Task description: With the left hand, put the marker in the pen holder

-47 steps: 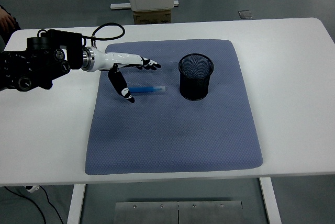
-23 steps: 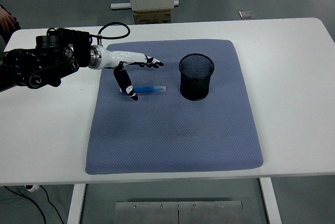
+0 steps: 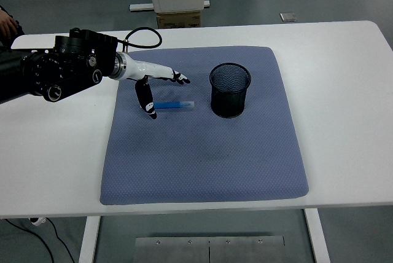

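A blue marker point(image 3: 174, 104) lies flat on the blue-grey mat point(image 3: 202, 152), left of a black mesh pen holder point(image 3: 229, 90) that stands upright. My left hand point(image 3: 161, 88) reaches in from the left, over the marker's left end. Its fingers are spread and hold nothing. The thumb point(image 3: 147, 102) points down at the marker's left end and the other fingers point(image 3: 178, 78) stretch out above and behind the marker. The right arm is out of view.
The mat covers the middle of the white table point(image 3: 344, 91). A black cable point(image 3: 142, 34) loops behind my left forearm. A person's hand point(image 3: 6, 23) shows at the far left edge. A cardboard box point(image 3: 178, 18) stands on the floor behind the table.
My left arm has moved forward and slightly up the table. The hand stays over the marker's left end with the thumb closer to it. The marker has not moved.
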{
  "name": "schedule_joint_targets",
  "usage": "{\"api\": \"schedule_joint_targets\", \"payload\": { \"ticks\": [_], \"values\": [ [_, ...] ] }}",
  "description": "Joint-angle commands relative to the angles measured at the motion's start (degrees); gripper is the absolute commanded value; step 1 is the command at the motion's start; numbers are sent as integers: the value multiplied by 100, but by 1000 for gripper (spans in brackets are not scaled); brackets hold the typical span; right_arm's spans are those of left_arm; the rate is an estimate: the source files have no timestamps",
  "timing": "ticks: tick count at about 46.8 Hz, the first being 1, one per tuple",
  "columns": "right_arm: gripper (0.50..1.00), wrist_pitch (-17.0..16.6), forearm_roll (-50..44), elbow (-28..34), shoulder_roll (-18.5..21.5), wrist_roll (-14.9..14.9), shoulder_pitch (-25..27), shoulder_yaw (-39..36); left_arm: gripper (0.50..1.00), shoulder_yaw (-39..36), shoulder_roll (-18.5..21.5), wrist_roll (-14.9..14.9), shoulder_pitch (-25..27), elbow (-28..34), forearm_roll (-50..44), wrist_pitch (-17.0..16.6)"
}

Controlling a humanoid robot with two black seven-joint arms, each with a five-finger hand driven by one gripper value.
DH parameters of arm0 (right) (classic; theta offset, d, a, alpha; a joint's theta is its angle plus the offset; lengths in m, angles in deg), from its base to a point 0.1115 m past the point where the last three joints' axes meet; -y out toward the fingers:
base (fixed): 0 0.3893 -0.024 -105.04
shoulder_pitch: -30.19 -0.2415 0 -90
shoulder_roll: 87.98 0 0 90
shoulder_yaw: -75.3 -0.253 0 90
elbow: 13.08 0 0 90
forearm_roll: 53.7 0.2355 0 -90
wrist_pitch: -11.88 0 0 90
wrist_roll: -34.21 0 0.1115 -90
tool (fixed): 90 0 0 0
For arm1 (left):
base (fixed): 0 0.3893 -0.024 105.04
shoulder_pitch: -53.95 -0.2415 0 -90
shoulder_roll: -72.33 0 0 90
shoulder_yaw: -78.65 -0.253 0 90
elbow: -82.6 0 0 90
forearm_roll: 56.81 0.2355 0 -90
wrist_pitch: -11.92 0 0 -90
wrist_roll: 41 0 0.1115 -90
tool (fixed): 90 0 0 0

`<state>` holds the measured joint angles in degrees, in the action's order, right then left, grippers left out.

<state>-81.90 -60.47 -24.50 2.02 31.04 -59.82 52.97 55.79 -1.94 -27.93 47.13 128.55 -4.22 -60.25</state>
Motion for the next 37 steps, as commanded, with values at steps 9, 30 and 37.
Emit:
{"api": "schedule_joint_targets", "payload": {
  "ticks": [9,30,37],
  "values": [
    [1000,-1,0,0,0,0,1,1,1000,-8,-9,11,-3,10,6,28],
    [1000,-1,0,0,0,0,1,1,950,-412,-97,11,-21,37,6,28],
    [1000,-1,0,0,0,0,1,1,895,-421,-97,38,-12,37,6,19]
  ]
}}
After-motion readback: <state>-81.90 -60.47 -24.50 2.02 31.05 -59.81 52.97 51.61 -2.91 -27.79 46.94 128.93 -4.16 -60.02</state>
